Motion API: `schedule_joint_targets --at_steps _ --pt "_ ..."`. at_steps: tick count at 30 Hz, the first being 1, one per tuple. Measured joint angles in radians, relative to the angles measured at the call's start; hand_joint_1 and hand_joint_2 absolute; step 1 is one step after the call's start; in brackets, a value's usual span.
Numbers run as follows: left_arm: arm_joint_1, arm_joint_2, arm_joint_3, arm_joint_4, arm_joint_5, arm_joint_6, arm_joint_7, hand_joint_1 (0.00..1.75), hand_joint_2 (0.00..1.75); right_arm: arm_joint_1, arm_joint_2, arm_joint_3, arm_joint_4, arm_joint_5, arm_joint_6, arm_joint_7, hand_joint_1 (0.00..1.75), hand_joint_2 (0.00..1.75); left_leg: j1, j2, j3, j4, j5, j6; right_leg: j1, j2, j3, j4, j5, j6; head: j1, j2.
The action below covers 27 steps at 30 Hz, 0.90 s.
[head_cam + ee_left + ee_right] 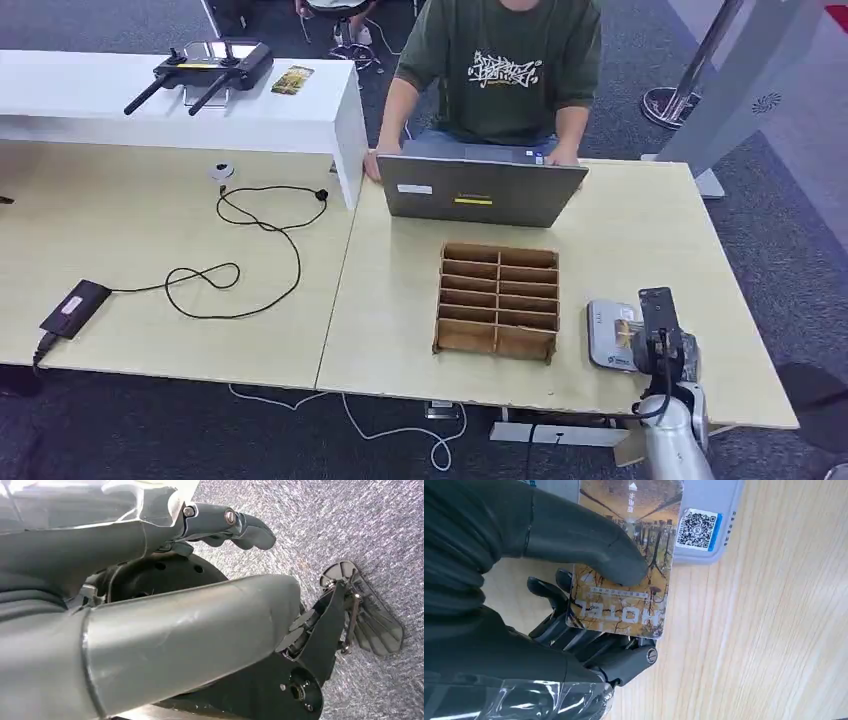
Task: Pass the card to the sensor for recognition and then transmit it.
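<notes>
Right hand pinches card | over sensor, partly hidden | left hand open

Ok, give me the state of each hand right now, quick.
Left hand: hangs over the grey carpet, holding nothing; open.
Right hand: holds the brown printed hotel card above the flat grey sensor pad.
</notes>
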Motion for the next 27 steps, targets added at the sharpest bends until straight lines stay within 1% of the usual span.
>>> schedule_joint_targets --at_steps 2,3,8,10,12,15,18,22,25,27 --pt "0.000 0.000 0.000 0.000 0.000 0.000 0.000 0.00 0.00 0.004 0.000 0.000 -0.007 -0.002 -0.002 -0.006 1.75 1.75 0.000 0.000 0.000 0.000 0.000 0.000 0.000 0.000 0.000 0.000 0.000 0.000 0.000 0.000" --pt "0.000 0.000 0.000 0.000 0.000 0.000 0.000 0.00 0.00 0.008 0.000 0.000 -0.013 -0.013 -0.005 -0.021 1.75 1.75 0.000 0.000 0.000 0.000 0.000 0.000 0.000 0.000 0.000 0.000 0.000 0.000 0.000 0.000" --pt "0.000 0.000 -0.002 0.000 0.003 0.000 -0.005 0.00 0.00 0.033 0.015 -0.011 -0.053 -0.126 -0.004 -0.158 1.75 1.75 0.000 0.000 -0.001 0.000 0.000 0.000 0.000 0.000 0.000 0.000 0.000 0.000 0.000 0.000" --pt "0.000 0.000 -0.002 0.000 0.006 0.000 -0.008 0.00 0.00 0.047 0.027 -0.017 -0.079 -0.152 -0.019 -0.210 1.75 1.75 0.000 -0.001 -0.001 0.000 0.000 0.000 0.000 -0.001 0.000 0.000 0.000 0.000 0.000 0.000" --pt "0.000 0.000 -0.002 0.000 0.010 0.000 -0.012 0.00 0.00 0.056 0.038 -0.020 -0.105 -0.172 -0.045 -0.244 1.75 1.75 0.000 -0.001 -0.001 0.000 0.000 0.000 0.000 -0.001 -0.001 0.000 0.000 0.000 0.000 0.000" --pt "0.000 0.000 -0.008 0.000 0.015 0.000 -0.015 0.00 0.00 0.066 0.056 -0.029 -0.153 -0.274 -0.037 -0.304 1.75 1.75 0.000 0.000 -0.001 0.000 0.000 0.000 0.000 0.000 -0.001 0.000 0.000 0.000 0.000 0.000" --pt "0.000 0.000 -0.013 0.000 0.022 0.001 -0.018 0.00 0.00 0.075 0.072 -0.029 -0.192 -0.329 -0.037 -0.345 1.75 1.75 0.000 0.000 -0.001 0.000 0.000 0.000 0.000 -0.001 -0.001 0.000 0.000 0.000 0.000 0.000" --pt "0.000 0.000 -0.016 0.000 0.034 0.013 -0.023 0.00 0.00 0.085 0.086 -0.028 -0.233 -0.346 -0.045 -0.368 1.75 1.75 0.000 0.000 -0.001 0.000 0.000 0.000 0.000 -0.001 -0.001 0.000 0.000 0.000 0.000 0.000" --pt "0.000 0.000 -0.016 0.000 0.041 0.018 -0.026 0.00 0.00 0.091 0.097 -0.022 -0.261 -0.327 -0.087 -0.379 1.75 1.75 0.000 0.000 -0.002 0.000 0.000 0.000 0.000 -0.001 -0.001 0.000 0.000 0.000 0.000 0.000" --pt "0.000 0.001 -0.016 0.000 0.046 0.018 -0.027 0.00 0.00 0.092 0.103 -0.014 -0.273 -0.297 -0.133 -0.386 1.75 1.75 0.000 0.000 -0.002 0.000 0.000 0.000 0.000 -0.001 -0.001 0.000 0.000 0.000 0.000 0.000"
